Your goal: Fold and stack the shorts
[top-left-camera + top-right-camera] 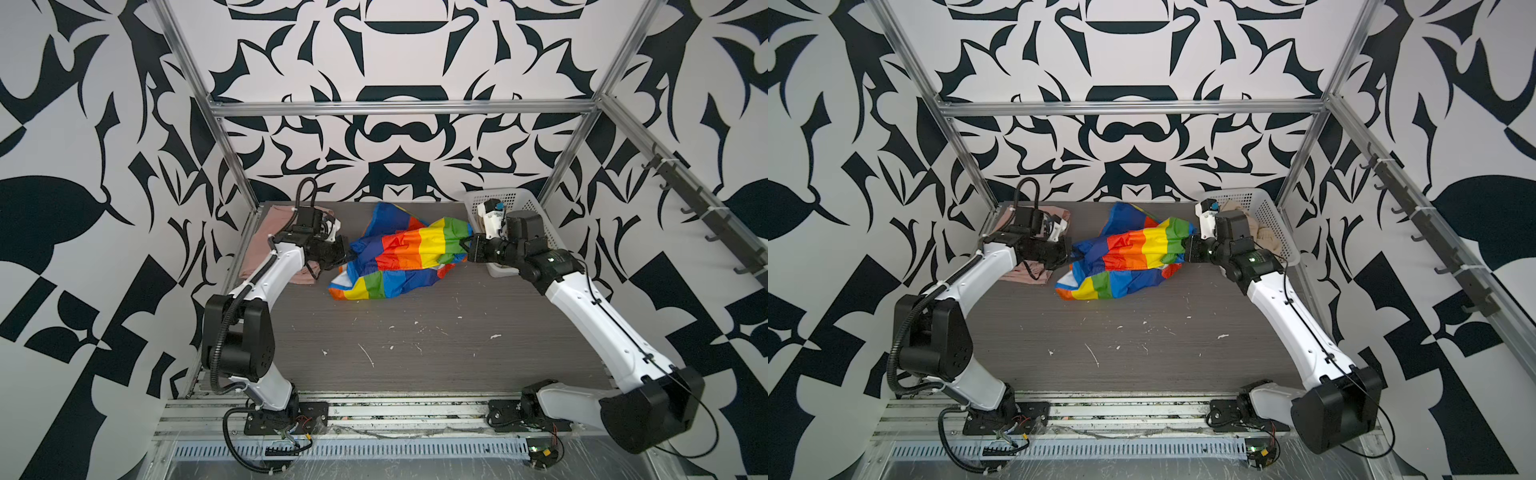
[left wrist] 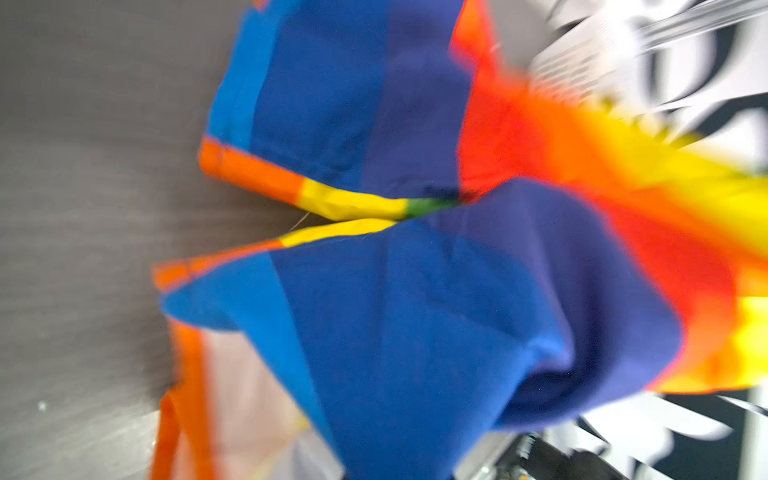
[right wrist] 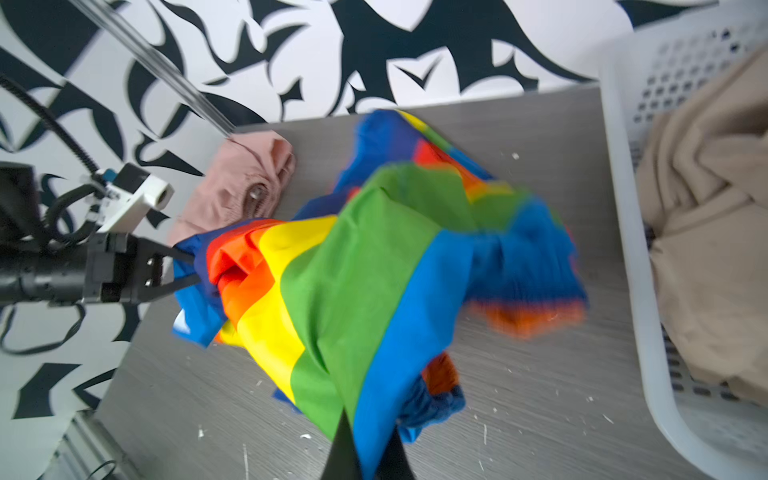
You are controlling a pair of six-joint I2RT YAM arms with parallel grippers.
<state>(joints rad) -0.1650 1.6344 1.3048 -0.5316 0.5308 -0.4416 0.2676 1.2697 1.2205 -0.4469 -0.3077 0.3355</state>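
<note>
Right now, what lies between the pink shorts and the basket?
The rainbow shorts, pinched at opposite ends by the left gripper and right gripper, in both top views.

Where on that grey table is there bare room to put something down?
The front stretch of the table, from its near edge up to the rainbow shorts, is bare. The back is crowded: pink shorts left, rainbow shorts pinched by left gripper and right gripper, basket holding beige shorts right.

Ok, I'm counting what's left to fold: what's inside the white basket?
A crumpled pair of beige shorts lies inside the white basket and fills most of what shows of it. Whether anything lies under that cloth cannot be seen, because the cloth covers the basket's floor.
</note>
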